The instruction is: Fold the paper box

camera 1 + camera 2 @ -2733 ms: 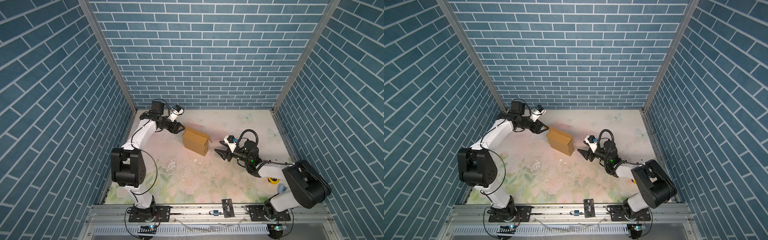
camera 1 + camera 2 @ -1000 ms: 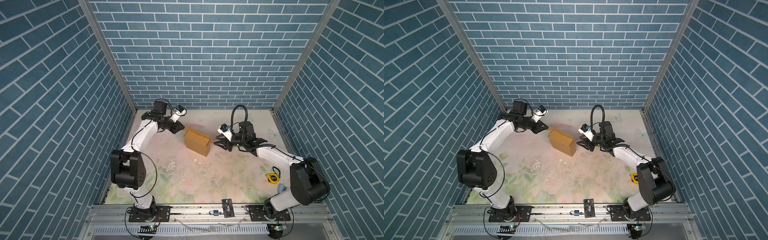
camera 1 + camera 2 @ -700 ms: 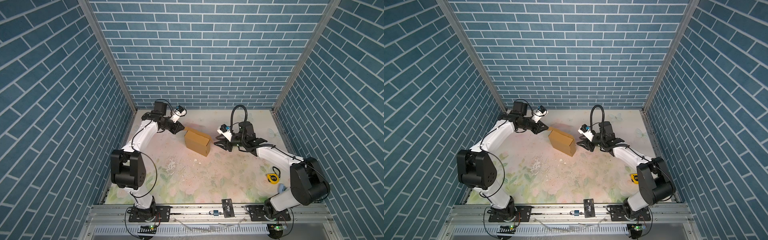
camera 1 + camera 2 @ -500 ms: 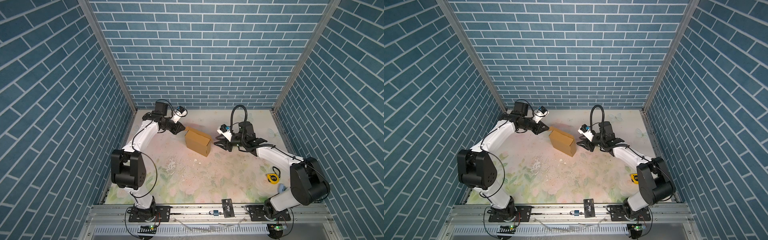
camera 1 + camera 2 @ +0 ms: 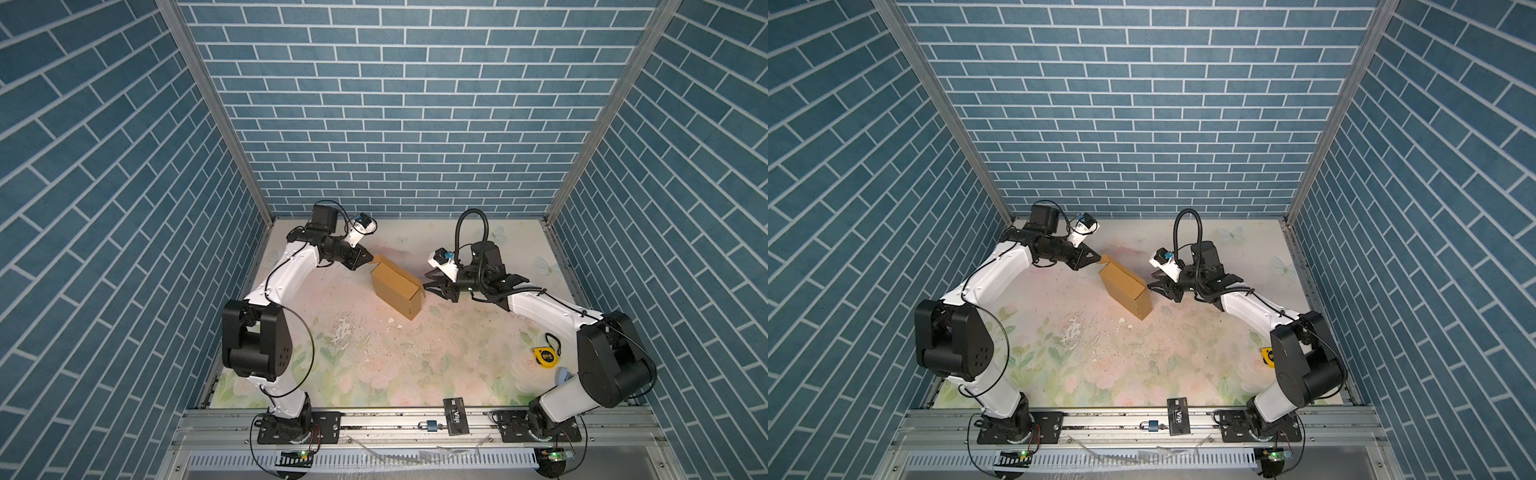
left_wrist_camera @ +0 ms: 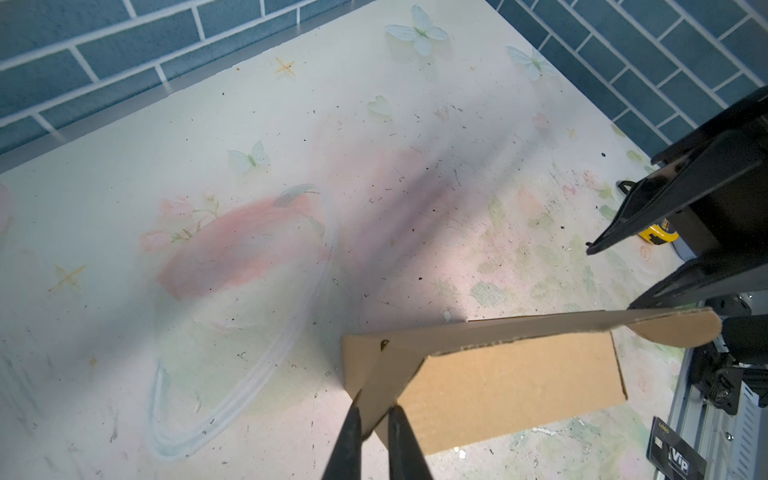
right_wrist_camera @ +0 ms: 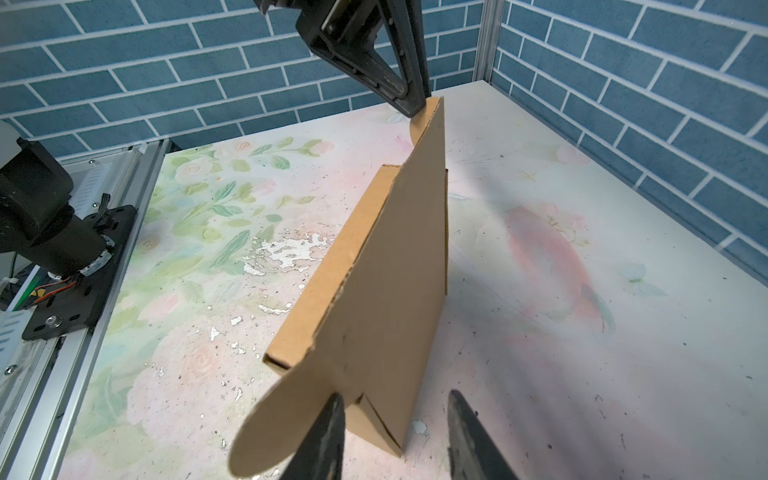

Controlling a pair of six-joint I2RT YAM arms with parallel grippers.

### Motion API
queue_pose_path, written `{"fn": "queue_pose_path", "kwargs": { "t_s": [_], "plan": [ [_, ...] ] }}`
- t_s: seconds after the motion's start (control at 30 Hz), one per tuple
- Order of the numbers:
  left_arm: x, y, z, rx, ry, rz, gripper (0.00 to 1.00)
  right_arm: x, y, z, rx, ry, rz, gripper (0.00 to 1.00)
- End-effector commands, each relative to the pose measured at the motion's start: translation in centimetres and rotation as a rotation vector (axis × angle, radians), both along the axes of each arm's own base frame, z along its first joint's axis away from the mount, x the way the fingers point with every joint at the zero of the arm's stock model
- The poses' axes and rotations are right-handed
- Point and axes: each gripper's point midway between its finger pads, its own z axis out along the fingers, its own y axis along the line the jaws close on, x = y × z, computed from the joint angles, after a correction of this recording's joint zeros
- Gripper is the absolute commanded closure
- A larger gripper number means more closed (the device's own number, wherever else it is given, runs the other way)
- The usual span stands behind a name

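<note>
The paper box (image 5: 395, 286) (image 5: 1125, 291) is a tan cardboard piece standing on edge mid-table, with a loose lid panel and rounded tabs. My left gripper (image 5: 369, 259) (image 5: 1098, 259) is at its far left corner. In the left wrist view, this gripper (image 6: 374, 409) is shut on a corner of the lid flap of the box (image 6: 511, 382). My right gripper (image 5: 428, 286) (image 5: 1152, 288) is at the box's right end. In the right wrist view it (image 7: 395, 403) is partly open, its fingers straddling the end corner of the box (image 7: 386, 270), one finger against the rounded tab (image 7: 274, 419).
A yellow tape measure (image 5: 544, 357) lies near the right arm's base. A black card (image 5: 456, 416) and a small padlock (image 5: 428, 424) sit on the front rail. Brick-patterned walls close in three sides. The table mat (image 5: 343, 332) has peeled patches before the box.
The right arm was already at the box's right end and only shifted a little up and over. The left gripper closed on the flap. The box has barely moved.
</note>
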Motion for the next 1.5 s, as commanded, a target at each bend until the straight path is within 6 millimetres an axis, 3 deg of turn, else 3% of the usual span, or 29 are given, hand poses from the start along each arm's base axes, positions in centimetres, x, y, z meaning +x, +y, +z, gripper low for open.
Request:
{"fn": "queue_pose_path", "kwargs": {
  "t_s": [0.0, 0.23, 0.43, 0.77, 0.97, 1.1, 1.47],
  "plan": [
    [-0.7, -0.9, 0.6, -0.029, 0.001, -0.014, 0.86, 0.5, 0.6, 0.8, 0.011, -0.04, 0.015, 0.59],
    [-0.9, -1.5, 0.6, -0.041, 0.008, -0.007, 0.9, 0.0, 0.2, 0.5, -0.006, -0.044, 0.008, 0.57],
    [-1.0, -1.4, 0.6, -0.036, 0.005, 0.017, 0.91, -1.3, -2.0, 1.3, -0.052, -0.072, -0.049, 0.52],
    [-1.2, -1.6, 0.7, -0.043, 0.018, 0.037, 0.91, -3.3, -6.1, 3.4, -0.121, 0.037, -0.381, 0.53],
    [-1.5, -1.9, 0.5, -0.065, 0.028, 0.048, 0.88, -4.2, -5.3, 4.4, -0.082, 0.206, -0.565, 0.59],
    [-1.6, -1.8, 0.4, -0.059, 0.029, 0.051, 0.86, -3.0, -6.6, 3.8, -0.142, 0.308, -0.763, 0.6],
    [-1.6, -1.8, 0.0, -0.063, 0.037, 0.06, 0.82, -2.4, -5.1, 3.3, -0.166, 0.405, -0.768, 0.59]
  ]
}}
